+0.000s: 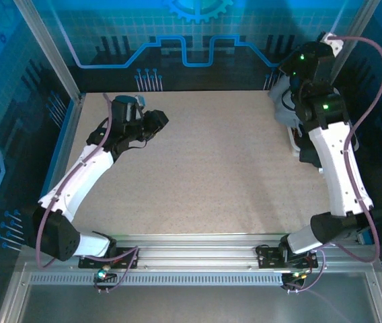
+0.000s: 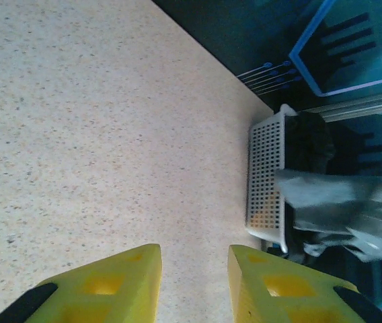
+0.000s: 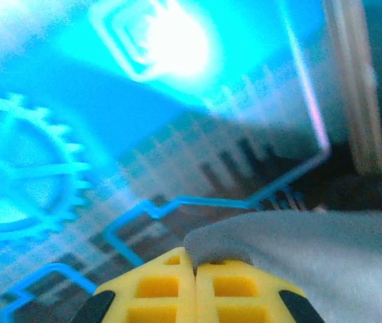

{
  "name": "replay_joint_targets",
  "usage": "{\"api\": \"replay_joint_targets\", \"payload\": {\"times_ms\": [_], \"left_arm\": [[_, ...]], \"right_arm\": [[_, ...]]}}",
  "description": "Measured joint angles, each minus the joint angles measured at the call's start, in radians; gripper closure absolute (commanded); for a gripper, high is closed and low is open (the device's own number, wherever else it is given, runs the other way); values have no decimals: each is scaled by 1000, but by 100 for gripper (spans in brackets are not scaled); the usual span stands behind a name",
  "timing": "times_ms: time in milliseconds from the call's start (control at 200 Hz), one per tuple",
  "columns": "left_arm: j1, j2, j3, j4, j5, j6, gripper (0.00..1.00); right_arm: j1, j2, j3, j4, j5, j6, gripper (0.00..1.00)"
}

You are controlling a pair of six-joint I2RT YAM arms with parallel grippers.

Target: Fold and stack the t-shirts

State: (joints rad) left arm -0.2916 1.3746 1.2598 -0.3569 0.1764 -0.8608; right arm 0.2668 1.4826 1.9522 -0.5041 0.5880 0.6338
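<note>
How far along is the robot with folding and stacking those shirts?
It has barely started. Done: nothing, as no shirt lies folded or stacked on the table. In hand: the right gripper is pinched shut on the grey t-shirt at the white basket, while the left gripper hangs open over the table. Left: black cloth waits in the basket, and all the folding and stacking remains.

Speckled beige tabletop (image 1: 211, 168), bordered by aluminium rails (image 1: 198, 250). White perforated basket (image 2: 266, 175) at its right edge, resting on it or just beside: cannot tell.
</note>
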Motion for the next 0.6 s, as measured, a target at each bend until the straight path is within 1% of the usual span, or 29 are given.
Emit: {"api": "replay_joint_targets", "payload": {"times_ms": [130, 220, 230, 270, 300, 305, 310, 315, 330, 350, 370, 420, 500, 535, 600], "left_arm": [[12, 6, 21, -41, -28, 5, 67], [29, 5, 38, -65, -54, 6, 66], [30, 5, 39, -67, -56, 6, 65], [37, 3, 41, -79, -72, 6, 63], [43, 0, 41, -92, -84, 7, 61], [43, -1, 41, -94, -85, 7, 61], [45, -2, 41, -99, -89, 10, 61], [46, -2, 41, -101, -91, 11, 61], [48, -4, 41, -109, -95, 9, 61], [50, -8, 41, -121, -103, 12, 61], [53, -11, 41, -132, -111, 13, 61], [60, -25, 39, -159, -129, 14, 60], [67, -63, 14, -190, -147, 14, 59], [69, -84, -6, -196, -151, 13, 57], [70, -119, -48, -212, -149, 1, 53]], "right_arm": [[170, 4, 29, 1, 34, 24, 100], [293, 73, 24, -8, 40, 78, 100], [303, 82, 24, -9, 40, 83, 98], [347, 142, 35, -15, 24, 111, 79], [372, 196, 52, -24, 2, 134, 62], [375, 204, 54, -25, -3, 137, 62], [380, 223, 60, -27, -15, 146, 59], [383, 231, 63, -28, -19, 150, 53], [391, 263, 75, -31, -37, 157, 46], [401, 308, 92, -37, -71, 174, 38], [409, 351, 109, -45, -100, 182, 34], [420, 472, 173, -88, -188, 206, 29], [420, 620, 262, -179, -292, 216, 27], [419, 651, 272, -213, -320, 214, 27], [414, 661, 254, -265, -359, 204, 30]]}}
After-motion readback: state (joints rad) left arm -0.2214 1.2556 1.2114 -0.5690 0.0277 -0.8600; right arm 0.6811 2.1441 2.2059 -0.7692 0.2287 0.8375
